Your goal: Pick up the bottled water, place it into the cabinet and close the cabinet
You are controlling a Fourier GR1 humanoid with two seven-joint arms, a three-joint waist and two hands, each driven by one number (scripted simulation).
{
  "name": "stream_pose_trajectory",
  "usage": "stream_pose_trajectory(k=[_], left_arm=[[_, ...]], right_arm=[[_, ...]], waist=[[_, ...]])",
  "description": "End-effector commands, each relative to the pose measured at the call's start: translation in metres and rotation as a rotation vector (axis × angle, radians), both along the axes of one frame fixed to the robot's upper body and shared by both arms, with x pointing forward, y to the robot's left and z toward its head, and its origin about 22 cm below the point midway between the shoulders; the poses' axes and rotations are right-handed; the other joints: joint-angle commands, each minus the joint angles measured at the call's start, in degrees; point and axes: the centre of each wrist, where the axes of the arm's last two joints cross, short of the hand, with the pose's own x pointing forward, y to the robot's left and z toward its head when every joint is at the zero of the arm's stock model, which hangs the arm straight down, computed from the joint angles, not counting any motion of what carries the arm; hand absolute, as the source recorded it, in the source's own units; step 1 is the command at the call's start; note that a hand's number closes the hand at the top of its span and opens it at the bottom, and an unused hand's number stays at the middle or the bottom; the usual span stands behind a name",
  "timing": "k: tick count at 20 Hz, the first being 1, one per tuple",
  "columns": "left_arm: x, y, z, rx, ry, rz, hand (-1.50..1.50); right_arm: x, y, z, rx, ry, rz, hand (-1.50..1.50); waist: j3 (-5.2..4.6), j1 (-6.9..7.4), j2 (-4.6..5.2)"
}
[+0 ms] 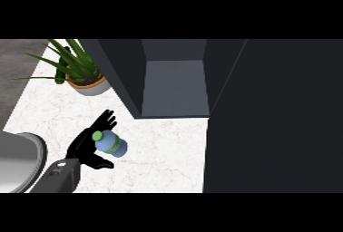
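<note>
Left hand is open beside the bottled water on the counter, left of and below the open cabinet; best to keep the bottle upright, carry it right and forward, clearing the cabinet's left wall.

**Bottle beside the open hand before the open cabinet**

On the tabletop, the cabinet stands at the far side with its interior open toward the viewer; its door is swung out and fills the right side of the view, from the far edge to the near one. A potted plant sits just left of the cabinet, at the tabletop's far left. Nearer, left of centre, the left hand comes in from the lower edge with the bottled water against its right side, below and left of the cabinet opening. A round basin lies at the left edge, beside the forearm.
</note>
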Motion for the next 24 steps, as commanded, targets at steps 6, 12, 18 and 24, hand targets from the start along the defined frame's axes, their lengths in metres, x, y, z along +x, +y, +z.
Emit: stream_pose_trajectory(k=[6,12,18,24], left_arm=[[0.014,-0.030,0.000,-0.201,0.008,-0.101,-1.50],[0.006,-0.044,-0.009,-0.237,0.022,-0.142,-1.50],[0.009,-0.046,-0.006,-0.240,0.001,-0.204,1.50],[0.008,-0.060,-0.008,-0.283,-0.020,-0.205,1.50]], right_arm=[[0.010,0.011,-0.003,0.025,-0.003,0.016,-1.50],[0.011,0.011,-0.009,0.025,0.014,0.020,-1.50],[0.006,0.003,-0.004,0.014,0.006,0.023,-1.50],[0.002,-0.003,-0.009,0.032,0.017,0.015,-1.50]], waist=[[-0.16,-0.44,0.29],[-0.11,-0.02,0.08],[-0.15,-0.47,0.18],[-0.08,0.02,-0.01]])
